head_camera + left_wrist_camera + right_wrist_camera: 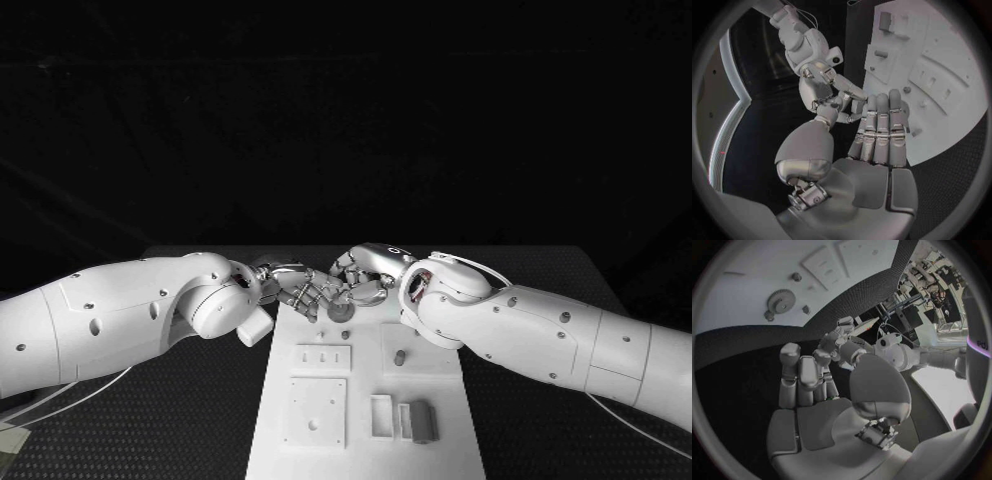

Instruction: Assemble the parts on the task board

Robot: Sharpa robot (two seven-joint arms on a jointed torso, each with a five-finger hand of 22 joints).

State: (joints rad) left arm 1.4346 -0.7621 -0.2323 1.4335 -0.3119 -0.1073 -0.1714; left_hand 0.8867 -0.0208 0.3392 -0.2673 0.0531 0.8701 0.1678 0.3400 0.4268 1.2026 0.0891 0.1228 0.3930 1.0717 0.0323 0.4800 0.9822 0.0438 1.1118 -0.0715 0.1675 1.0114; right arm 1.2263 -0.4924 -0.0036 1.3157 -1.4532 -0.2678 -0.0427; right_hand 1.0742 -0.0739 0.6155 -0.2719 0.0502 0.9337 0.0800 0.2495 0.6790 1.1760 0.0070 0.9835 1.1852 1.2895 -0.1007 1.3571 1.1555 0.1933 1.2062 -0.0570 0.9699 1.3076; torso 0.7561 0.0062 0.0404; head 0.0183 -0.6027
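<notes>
Both hands are meeting over the far end of the task board (pixel 433 420): my left hand (pixel 296 290) and right hand (pixel 364 280) are hovering released, fingers apart, holding nothing (presumably lining up on the gear (pixel 781 301) lying there).

Both white arms reach inward from the two sides and meet at the middle, with the wrists bent toward each other. The left hand (pixel 299 291) and the right hand (pixel 364 277) sit fingertip to fingertip; whether they actually touch cannot be told from the head view.

In the left wrist view, the left hand (pixel 877 131) has its fingers extended side by side and close together, thumb set apart to one side, nothing seen in its grasp. The right hand (pixel 826 95) faces it with fingers bent.

In the right wrist view, the right hand (pixel 807 377) has its fingers curled partway, thumb standing apart, palm bare.
</notes>
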